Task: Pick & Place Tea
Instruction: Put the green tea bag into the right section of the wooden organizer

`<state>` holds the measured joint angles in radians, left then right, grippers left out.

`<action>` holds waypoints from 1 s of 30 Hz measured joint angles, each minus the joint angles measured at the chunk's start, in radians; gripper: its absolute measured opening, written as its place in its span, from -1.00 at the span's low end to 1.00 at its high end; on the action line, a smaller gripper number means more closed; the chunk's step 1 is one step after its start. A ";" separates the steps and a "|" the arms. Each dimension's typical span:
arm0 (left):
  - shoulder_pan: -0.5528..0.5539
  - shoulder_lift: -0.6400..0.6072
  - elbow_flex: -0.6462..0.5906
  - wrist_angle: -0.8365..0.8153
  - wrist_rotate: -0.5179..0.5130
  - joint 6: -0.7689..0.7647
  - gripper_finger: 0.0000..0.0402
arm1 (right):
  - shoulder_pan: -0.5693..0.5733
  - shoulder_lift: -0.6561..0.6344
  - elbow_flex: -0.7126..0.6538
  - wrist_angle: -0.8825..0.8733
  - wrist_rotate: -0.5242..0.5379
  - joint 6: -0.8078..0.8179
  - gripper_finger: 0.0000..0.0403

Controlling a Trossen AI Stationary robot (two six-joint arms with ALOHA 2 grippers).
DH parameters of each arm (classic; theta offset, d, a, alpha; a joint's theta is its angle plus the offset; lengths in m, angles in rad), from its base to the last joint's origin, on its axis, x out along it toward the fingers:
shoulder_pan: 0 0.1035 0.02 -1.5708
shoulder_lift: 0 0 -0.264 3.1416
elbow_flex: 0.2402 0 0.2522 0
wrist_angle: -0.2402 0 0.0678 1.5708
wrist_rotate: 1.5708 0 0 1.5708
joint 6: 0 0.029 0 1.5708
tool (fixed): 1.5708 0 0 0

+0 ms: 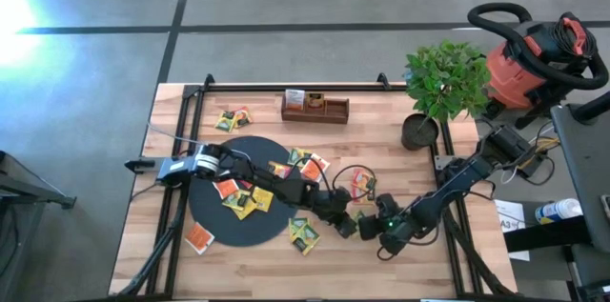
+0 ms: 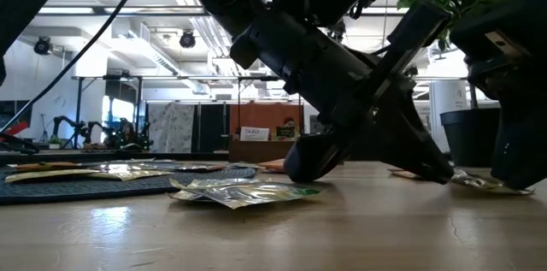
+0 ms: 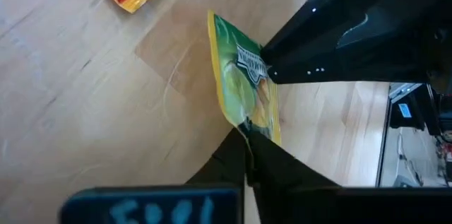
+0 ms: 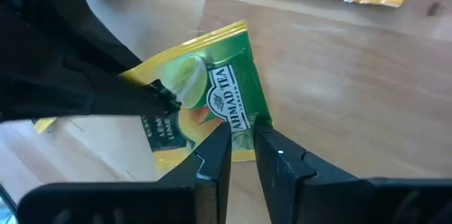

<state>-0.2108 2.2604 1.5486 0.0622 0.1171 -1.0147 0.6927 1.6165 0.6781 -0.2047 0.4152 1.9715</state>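
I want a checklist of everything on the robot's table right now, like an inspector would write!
Surface: wooden table with a black disc on it.
Job's things: tea packets scattered on disc and wood; one green-yellow packet pinched at opposite edges by both grippers.
Clutter: wooden tray and potted plant at the far edge.
Grippers: left gripper shut on the packet's edge; right gripper closed on its other edge.
Cables: thin loop of cable over the wood near the grippers.
Surroundings: red shop vacuum beside the table.
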 joint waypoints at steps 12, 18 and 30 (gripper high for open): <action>0.002 -0.086 0.001 -0.249 0.045 0.282 -1.00 | 0.009 -0.085 0.000 -0.005 0.055 -0.242 -0.68; -0.012 -0.237 0.002 -0.383 -0.020 0.690 -1.00 | 0.009 -0.170 0.021 0.005 0.088 -0.636 -0.68; -0.022 -0.407 0.037 -0.804 -0.186 1.085 -1.00 | -0.117 -0.341 0.135 0.000 0.067 -1.189 -0.68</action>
<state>-0.2326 1.8534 1.5857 -0.7421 -0.0685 0.0703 0.5754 1.2751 0.8131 -0.2047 0.4822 0.7828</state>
